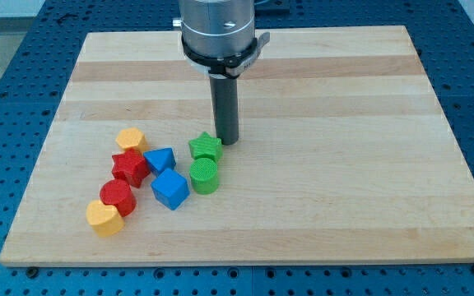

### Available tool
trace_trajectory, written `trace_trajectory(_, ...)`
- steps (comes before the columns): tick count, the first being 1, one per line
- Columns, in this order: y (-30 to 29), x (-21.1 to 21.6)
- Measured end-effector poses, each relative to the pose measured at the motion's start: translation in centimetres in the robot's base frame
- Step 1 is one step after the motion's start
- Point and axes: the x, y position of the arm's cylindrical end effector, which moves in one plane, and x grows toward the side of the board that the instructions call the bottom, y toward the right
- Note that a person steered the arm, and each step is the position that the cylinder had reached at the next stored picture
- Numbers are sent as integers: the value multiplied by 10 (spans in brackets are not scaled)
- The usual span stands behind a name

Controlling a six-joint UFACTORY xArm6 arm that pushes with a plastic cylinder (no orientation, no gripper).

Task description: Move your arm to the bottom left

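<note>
My tip (227, 141) rests on the wooden board (344, 123) near its middle, just right of and touching or nearly touching the green star block (206, 148). Below the star is a green cylinder (204, 175). Left of them lie a blue triangle block (160, 159) and a blue cube (170, 189). Further left are an orange-yellow hexagon block (130, 139), a red star block (129, 167), a red cylinder (118, 197) and a yellow heart block (104, 218). The board's bottom left corner lies below the yellow heart.
The board sits on a blue perforated table (15, 82). The arm's grey metal housing (219, 29) hangs over the board's top middle.
</note>
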Motion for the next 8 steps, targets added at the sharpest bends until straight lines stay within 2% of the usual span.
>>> trace_trajectory(2, 34, -71)
trace_trajectory(3, 34, -72)
trace_trajectory(4, 38, -69)
trace_trajectory(5, 50, -16)
trace_trajectory(8, 51, -8)
